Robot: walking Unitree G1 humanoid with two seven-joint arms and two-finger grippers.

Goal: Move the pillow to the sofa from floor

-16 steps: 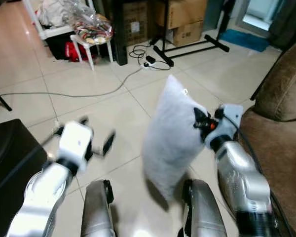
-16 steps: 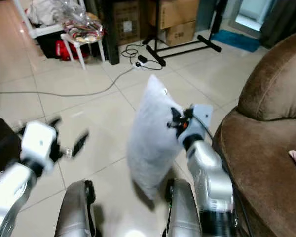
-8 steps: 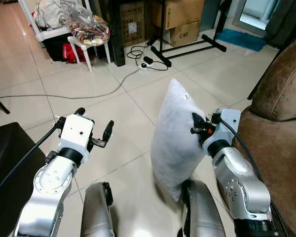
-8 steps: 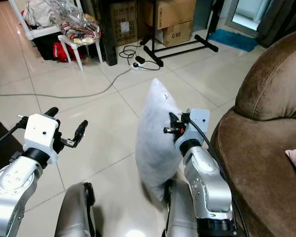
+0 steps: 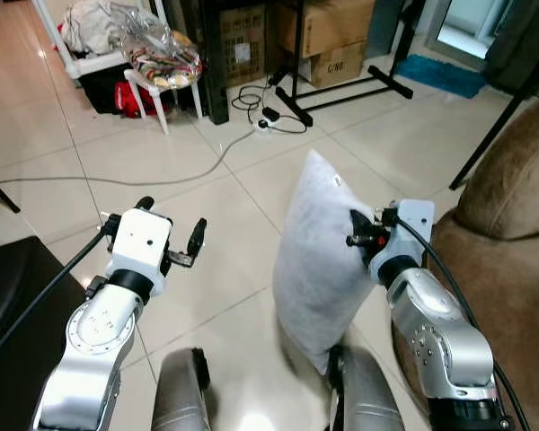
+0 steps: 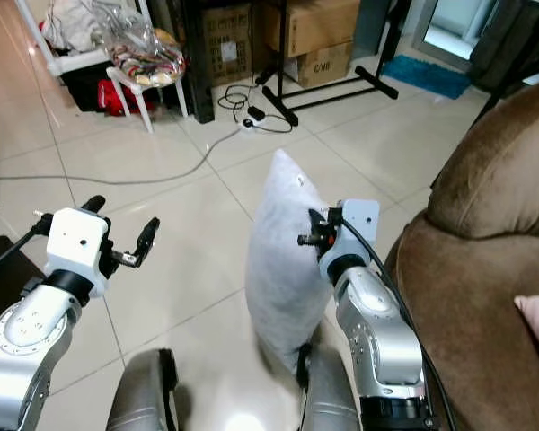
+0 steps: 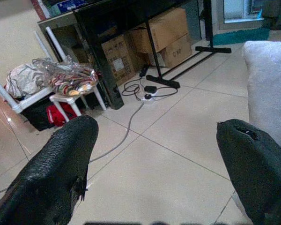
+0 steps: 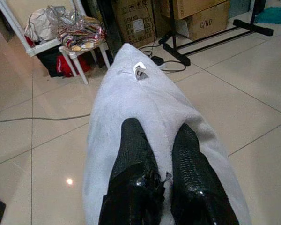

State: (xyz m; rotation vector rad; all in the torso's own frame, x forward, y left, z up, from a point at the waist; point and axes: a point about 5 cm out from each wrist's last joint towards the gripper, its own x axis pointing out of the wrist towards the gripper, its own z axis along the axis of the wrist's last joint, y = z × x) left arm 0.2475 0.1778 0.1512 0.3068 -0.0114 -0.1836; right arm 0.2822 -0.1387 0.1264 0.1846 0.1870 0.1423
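Cardboard boxes [image 5: 328,34] are being kept on the tiled floor [image 5: 63,148] behind a black stand [image 5: 341,90]. A power strip [image 5: 269,117] with a grey cable [image 5: 153,178] is lying nearby. A white stool [image 5: 164,74] is loaded with wrapped items, beside a red bag [image 5: 136,97].

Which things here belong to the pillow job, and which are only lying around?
For the job:
- white pillow, pinched by the right gripper
- brown sofa, on the robot's right
- left gripper, jaws open, holding nothing

Lying about:
- cardboard boxes
- white stool with a bundle on it
- cable across the floor
- teal mat
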